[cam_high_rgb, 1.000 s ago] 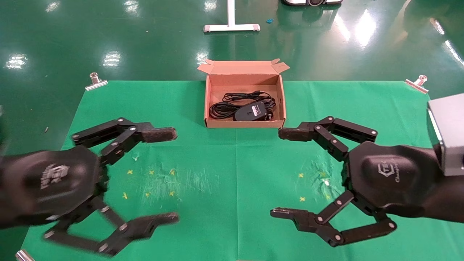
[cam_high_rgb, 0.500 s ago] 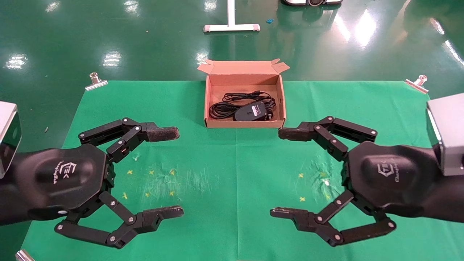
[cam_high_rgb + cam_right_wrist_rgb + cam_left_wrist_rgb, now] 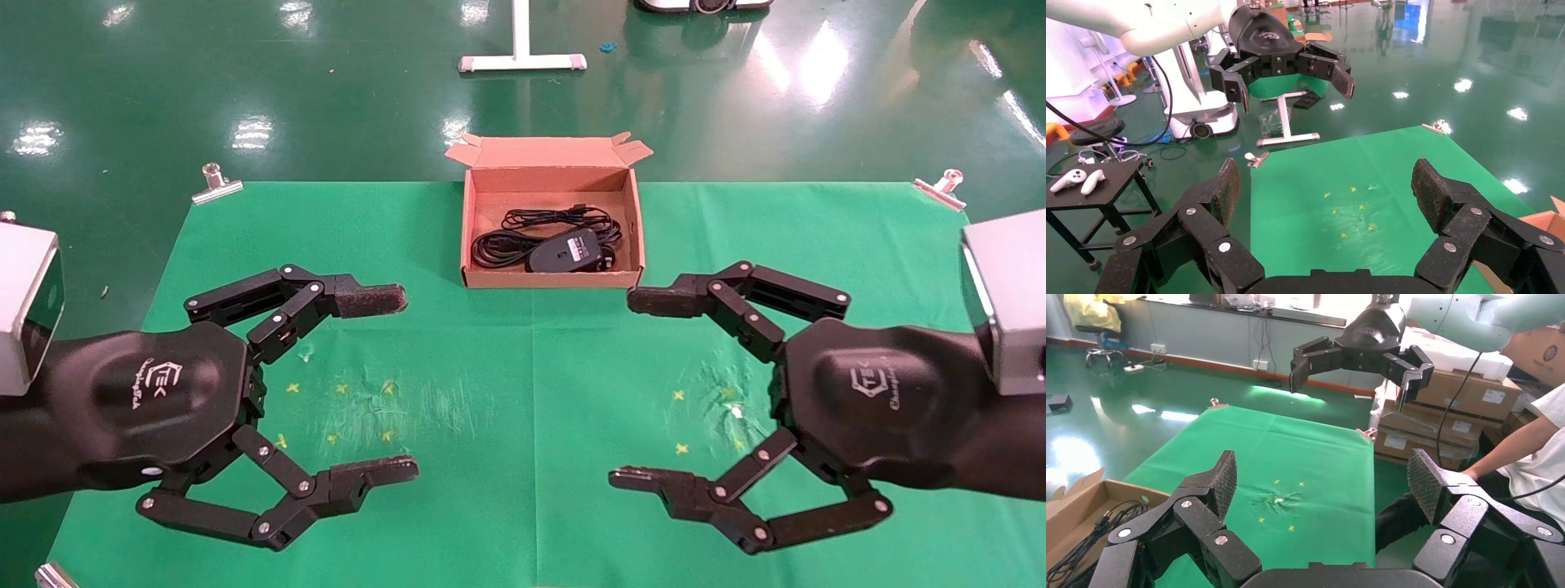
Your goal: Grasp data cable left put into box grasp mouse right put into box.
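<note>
Basically done: bundled thick black data cable (image 3: 500, 245) and oval black mouse (image 3: 564, 251) lying inside shallow brown cardboard box (image 3: 471, 237), beyond both hands. Left hand (image 3: 384, 384) and right hand (image 3: 633, 390) spread wide, empty, hovering over green-clothed desk (image 3: 531, 384).

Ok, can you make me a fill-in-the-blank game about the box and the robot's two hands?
1. The mouse lies inside the brown cardboard ____.
2. The data cable is coiled in the box, on the robot's ____ side of the mouse.
3. The left gripper and the right gripper both have their fingers ____.
4. Both grippers hang over the ____ cloth, holding nothing.

Missing words: box; left; open; green
</note>
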